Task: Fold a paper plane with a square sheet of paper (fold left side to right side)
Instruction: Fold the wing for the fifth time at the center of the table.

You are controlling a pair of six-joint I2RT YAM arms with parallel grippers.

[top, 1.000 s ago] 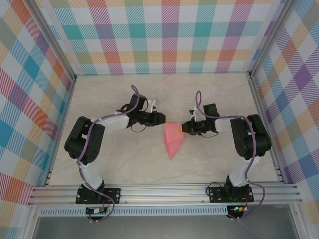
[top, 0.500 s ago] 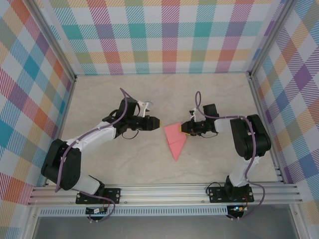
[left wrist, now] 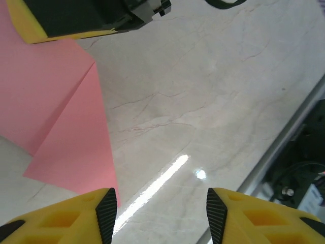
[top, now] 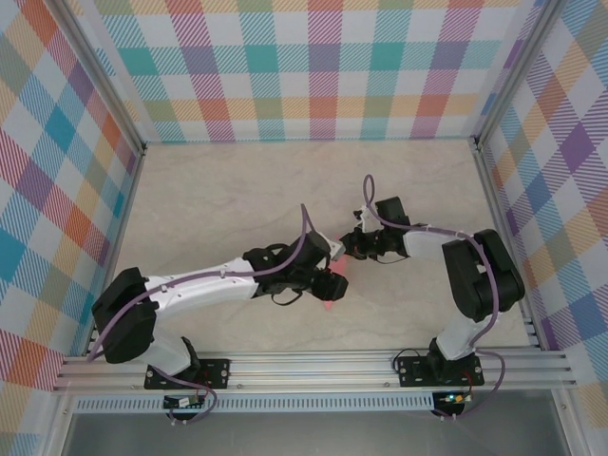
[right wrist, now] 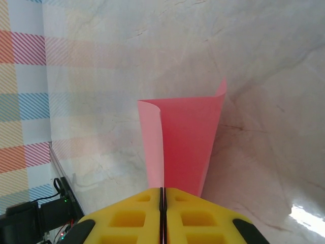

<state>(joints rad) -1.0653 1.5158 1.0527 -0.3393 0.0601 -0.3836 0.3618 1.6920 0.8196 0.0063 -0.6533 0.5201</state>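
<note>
The pink-red paper lies folded at the table's centre, mostly hidden under my left arm in the top view. My right gripper is shut on the paper's edge. In the right wrist view the sheet rises from the closed yellow fingertips, one side curling over. My left gripper hovers over the paper. Its jaws stand half open over bare table, just right of the paper's pointed flap. The left finger's pad is level with the flap's lower corner. The right gripper's yellow finger rests on the sheet.
The marbled tabletop is ringed by checkered walls. An aluminium rail runs along the near edge, and a metal frame edge lies close on the right of the left wrist view.
My left arm has swung from the left of the table to the centre and now covers most of the paper. The right gripper has barely moved, still holding the sheet.
</note>
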